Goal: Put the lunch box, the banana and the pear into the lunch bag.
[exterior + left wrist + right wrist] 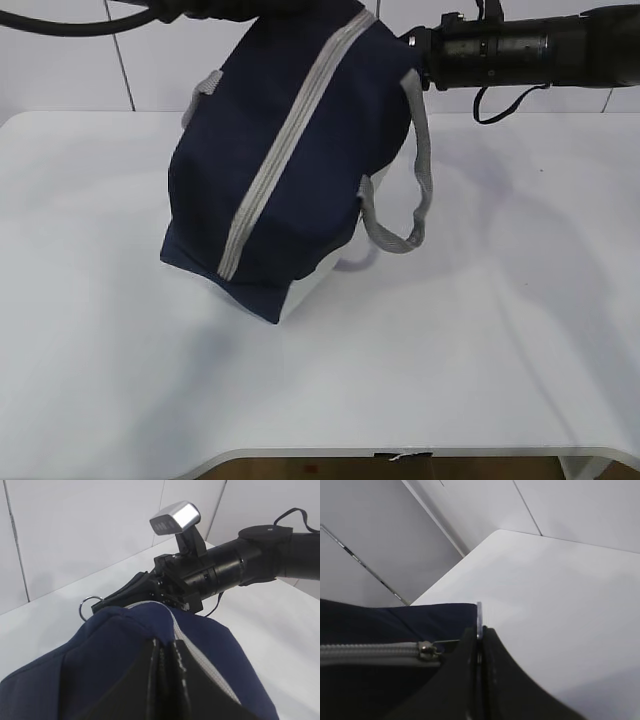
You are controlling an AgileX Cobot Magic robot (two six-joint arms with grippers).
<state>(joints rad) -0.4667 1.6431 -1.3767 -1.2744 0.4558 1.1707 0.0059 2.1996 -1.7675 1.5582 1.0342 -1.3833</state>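
The navy lunch bag (pixel 290 190) stands tilted on the white table, its far end lifted, and its grey zipper strip (pixel 290 130) looks shut. In the left wrist view my left gripper (pixel 167 647) is shut on a fold of the bag's navy fabric (pixel 100 660) beside the zipper. My right gripper (pixel 480 632) is shut on the metal ring pull (pixel 479 611), next to the zipper slider (pixel 425 650). The ring (pixel 86 606) also shows in the left wrist view, at the right gripper's tips (pixel 102 602). The lunch box, banana and pear are out of view.
The right arm (pixel 520 45) reaches in from the upper right, level with the bag's top. A grey webbing handle (pixel 420 170) hangs down the bag's right side. White table (pixel 480 350) lies all round the bag, with a tiled wall behind.
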